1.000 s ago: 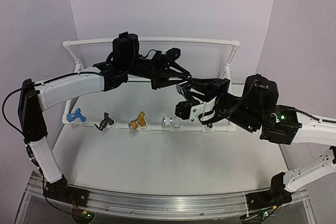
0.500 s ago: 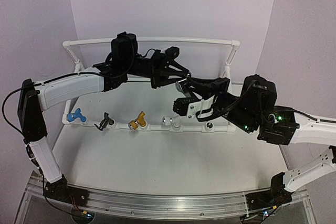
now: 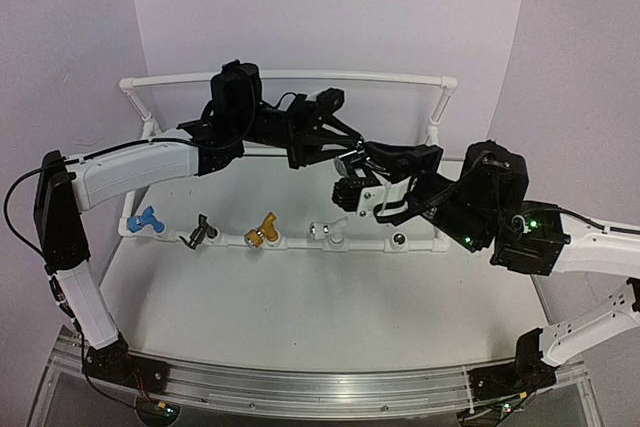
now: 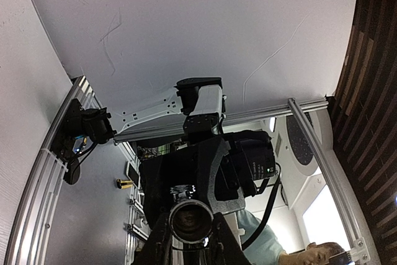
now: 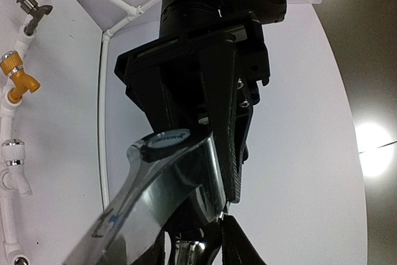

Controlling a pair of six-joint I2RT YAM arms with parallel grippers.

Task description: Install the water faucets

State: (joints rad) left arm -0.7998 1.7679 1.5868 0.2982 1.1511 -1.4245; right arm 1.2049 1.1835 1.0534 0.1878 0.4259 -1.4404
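1. Silver-grey faucet (image 3: 348,162) hangs in the air above the middle of the worktop (image 3: 300,317), nearer its far edge.
2. We see the left pincer (image 3: 344,154) clamped on one end of it and the right pincer (image 3: 351,177) part open around the other.
3. We find the blue faucet (image 3: 146,219), black faucet (image 3: 203,231), gold faucet (image 3: 262,232) and white faucet (image 3: 326,233) seated along the near rail of the pipe frame (image 3: 300,75).
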